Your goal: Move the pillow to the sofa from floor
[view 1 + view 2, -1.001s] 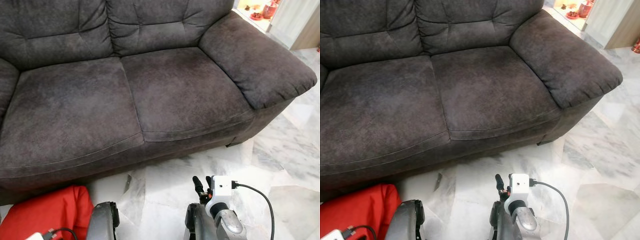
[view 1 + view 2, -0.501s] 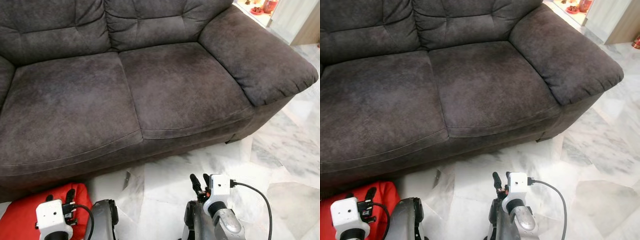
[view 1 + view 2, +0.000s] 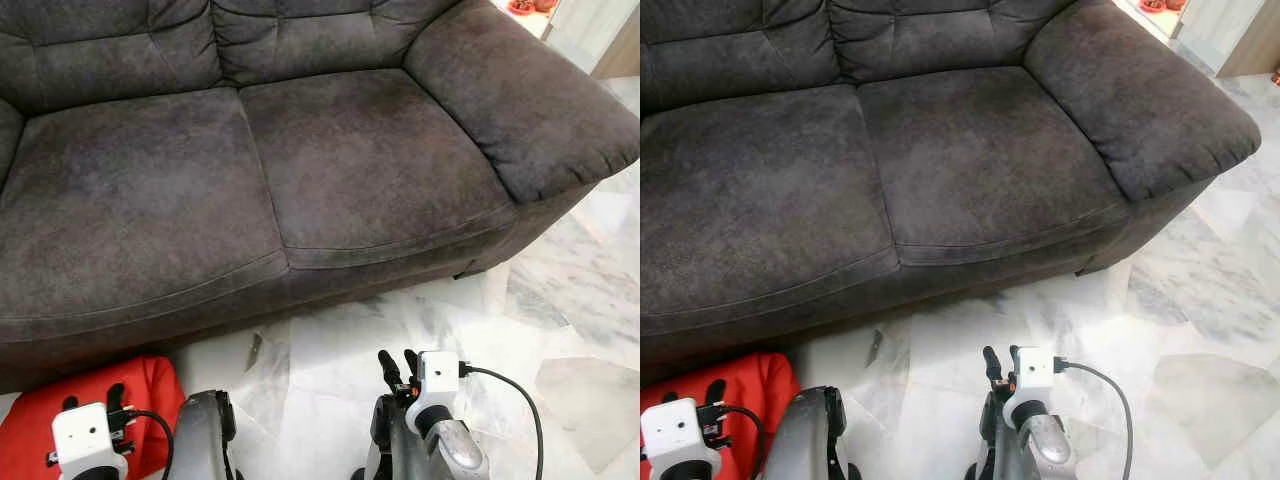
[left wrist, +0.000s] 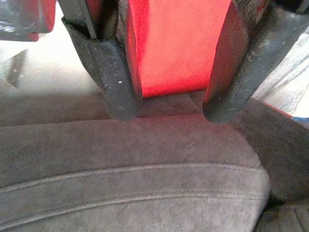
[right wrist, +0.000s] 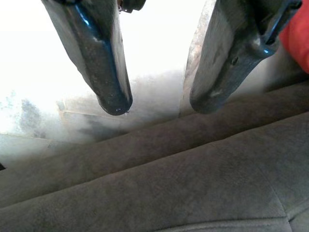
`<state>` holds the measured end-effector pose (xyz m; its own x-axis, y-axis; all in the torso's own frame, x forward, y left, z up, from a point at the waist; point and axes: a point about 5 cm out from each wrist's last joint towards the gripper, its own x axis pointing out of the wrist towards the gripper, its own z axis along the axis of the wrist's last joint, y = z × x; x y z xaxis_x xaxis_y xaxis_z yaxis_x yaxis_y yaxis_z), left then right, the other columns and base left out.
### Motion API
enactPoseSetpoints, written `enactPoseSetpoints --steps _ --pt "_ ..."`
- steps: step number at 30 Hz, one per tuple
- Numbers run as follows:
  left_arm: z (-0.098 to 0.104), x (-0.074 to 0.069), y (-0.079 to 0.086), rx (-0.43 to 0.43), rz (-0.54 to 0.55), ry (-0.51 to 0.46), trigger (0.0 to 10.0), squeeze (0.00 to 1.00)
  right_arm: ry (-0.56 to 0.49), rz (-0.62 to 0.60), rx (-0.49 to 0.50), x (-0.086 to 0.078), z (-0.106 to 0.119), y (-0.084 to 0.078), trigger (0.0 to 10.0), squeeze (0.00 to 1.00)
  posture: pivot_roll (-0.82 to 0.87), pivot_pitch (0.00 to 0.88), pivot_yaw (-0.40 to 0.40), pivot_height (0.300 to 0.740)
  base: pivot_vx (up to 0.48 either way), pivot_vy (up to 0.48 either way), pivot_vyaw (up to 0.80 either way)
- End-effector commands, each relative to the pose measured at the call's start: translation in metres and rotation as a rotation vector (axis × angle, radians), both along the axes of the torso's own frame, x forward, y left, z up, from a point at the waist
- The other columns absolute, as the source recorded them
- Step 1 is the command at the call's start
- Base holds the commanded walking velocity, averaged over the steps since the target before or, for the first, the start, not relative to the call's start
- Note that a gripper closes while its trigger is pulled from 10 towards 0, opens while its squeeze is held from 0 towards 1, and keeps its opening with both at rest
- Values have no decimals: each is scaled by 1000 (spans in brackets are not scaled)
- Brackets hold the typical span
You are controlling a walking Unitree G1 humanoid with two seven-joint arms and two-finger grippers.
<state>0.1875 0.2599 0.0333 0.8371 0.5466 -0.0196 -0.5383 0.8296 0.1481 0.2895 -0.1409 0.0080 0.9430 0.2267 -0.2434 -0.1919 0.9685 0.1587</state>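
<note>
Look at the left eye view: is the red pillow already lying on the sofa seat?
No. The red pillow lies on the marble floor in front of the sofa.

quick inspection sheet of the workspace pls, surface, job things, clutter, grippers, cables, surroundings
surface: white marble floor with grey veining, bare in front of the sofa
job's things: red pillow on the floor at the robot's left, against the sofa's base; dark grey sofa, both seat cushions bare
clutter: nothing seen
grippers: left gripper open, fingers above the pillow, not closed on it; right gripper open over the floor, holding nothing
cables: black cable loops from the right wrist camera; a short one at the left wrist camera
surroundings: a doorway with small red items beyond the sofa's right armrest
</note>
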Motion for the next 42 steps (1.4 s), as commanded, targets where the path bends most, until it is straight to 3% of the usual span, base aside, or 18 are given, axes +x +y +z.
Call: enactPoseSetpoints --steps 1,9,17,22,24,26,29,33,35,36,38,41,42 --pt "-6 -10 3 1 28 44 10000 0 25 -1 3 -8 -7 -2 10000 0 167 285 -45 479 0 0 0" --pt "-8 -13 5 -6 55 57 10000 0 24 -4 3 -8 -7 -1 10000 0 168 287 -46 479 0 0 0" --pt "-15 -24 17 -56 191 91 10000 0 27 0 2 -7 -7 -1 10000 0 168 287 -45 479 0 0 0" --pt "-39 -50 24 -220 354 185 10000 0 53 13 -16 -8 -10 0 10000 0 170 287 -44 459 0 0 0" --pt "-43 -54 24 -248 382 195 10000 0 38 7 -7 -7 -8 0 10000 0 170 287 -44 459 0 0 0" --pt "-56 -61 22 -353 425 232 10000 0 35 6 -2 -7 -8 0 10000 0 172 289 -45 459 0 0 0" --pt "-68 -65 18 -458 438 281 10000 0 35 6 -2 -7 -8 0 10000 0 171 289 -46 459 0 0 0" --pt "-73 -72 18 -447 478 314 10000 0 36 5 -2 -8 -8 0 10000 0 168 289 -46 459 0 0 0" --pt "-81 -80 20 -532 554 320 10000 0 42 7 -9 -8 -9 0 10000 0 167 291 -48 459 0 0 0" --pt "-81 -80 20 -532 554 320 10000 0 42 7 -9 -8 -9 0 10000 0 167 291 -48 459 0 0 0" --pt "-89 -81 17 -638 568 304 10000 0 38 10 -8 -7 -8 0 10000 0 165 292 -52 459 0 0 0" --pt "-93 -80 16 -684 578 301 10000 0 29 10 -2 -7 -7 0 10000 0 161 293 -53 459 0 0 0" --pt "-95 -80 15 -720 594 301 10000 306 35 13 -8 -7 -7 0 10000 0 160 293 -54 459 0 0 0"
